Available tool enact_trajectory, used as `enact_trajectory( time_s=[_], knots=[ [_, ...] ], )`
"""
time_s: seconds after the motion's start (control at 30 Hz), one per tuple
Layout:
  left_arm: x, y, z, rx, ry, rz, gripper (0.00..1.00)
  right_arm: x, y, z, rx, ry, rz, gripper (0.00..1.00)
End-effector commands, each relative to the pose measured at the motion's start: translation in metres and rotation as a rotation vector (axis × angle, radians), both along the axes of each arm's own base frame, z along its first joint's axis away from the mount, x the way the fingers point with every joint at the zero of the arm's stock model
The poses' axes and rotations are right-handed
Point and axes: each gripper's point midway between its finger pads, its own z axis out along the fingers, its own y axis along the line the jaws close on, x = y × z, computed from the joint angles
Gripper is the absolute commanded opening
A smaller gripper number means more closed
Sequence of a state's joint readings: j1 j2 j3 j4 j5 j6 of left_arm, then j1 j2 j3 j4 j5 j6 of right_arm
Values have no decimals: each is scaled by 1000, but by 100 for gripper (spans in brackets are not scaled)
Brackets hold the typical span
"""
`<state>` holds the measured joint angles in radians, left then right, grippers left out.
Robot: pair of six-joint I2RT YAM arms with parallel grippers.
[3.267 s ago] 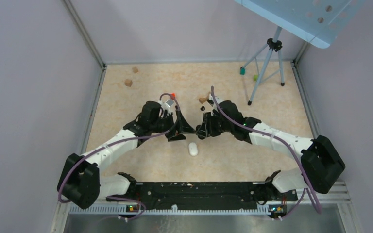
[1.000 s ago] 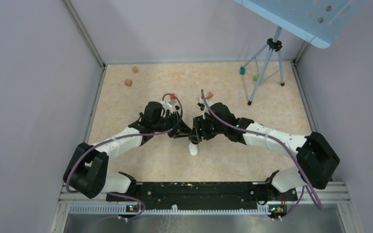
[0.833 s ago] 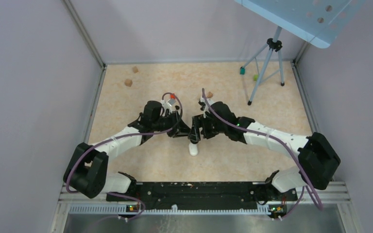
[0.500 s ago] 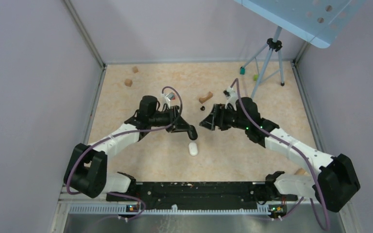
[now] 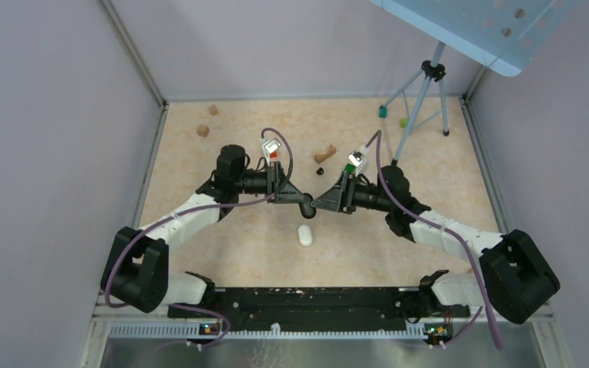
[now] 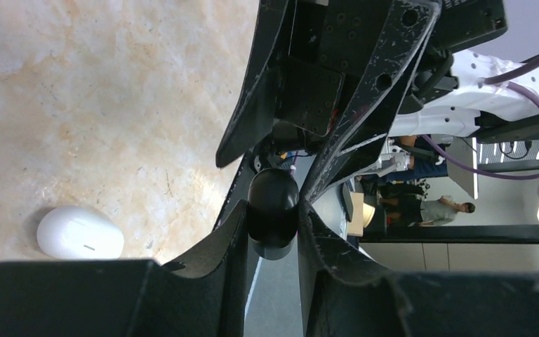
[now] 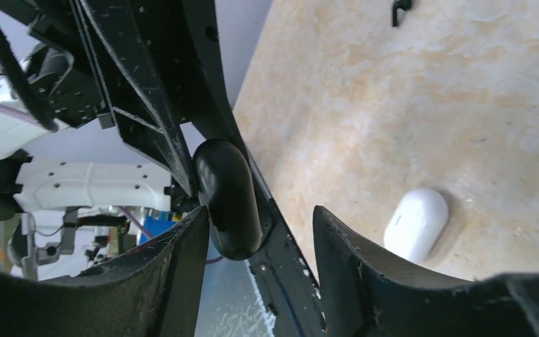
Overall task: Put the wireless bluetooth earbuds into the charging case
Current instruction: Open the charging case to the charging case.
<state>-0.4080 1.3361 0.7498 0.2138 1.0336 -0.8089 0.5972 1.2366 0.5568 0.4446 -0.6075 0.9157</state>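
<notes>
Left gripper is clamped on the black oval case, 1 finger on each side, holding it up off the tan table. Right gripper faces it head-on with its fingers spread wider than the case. The case sits between them, nearer 1 finger, with a clear gap on the other side. A white pill-shaped case lies on the table just below. A small black piece sits further back, too tiny to identify.
</notes>
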Motion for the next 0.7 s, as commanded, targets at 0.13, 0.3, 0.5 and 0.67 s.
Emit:
enact_trajectory(
  time_s=[0.13,0.3,0.5,0.67],
  knots=[
    [-2,-3,39,-112,-125,-51,0,-8,12,40,196,-62,93,42],
    [-3,-2,41,-118,-132,-59,0,-9,13,46,253,-57,95,25],
    [-9,1,53,-147,-166,-81,0,-7,7,41,278,-22,70,24],
    [-14,3,63,-175,-196,-98,0,-10,-2,48,385,16,68,25]
  ],
)
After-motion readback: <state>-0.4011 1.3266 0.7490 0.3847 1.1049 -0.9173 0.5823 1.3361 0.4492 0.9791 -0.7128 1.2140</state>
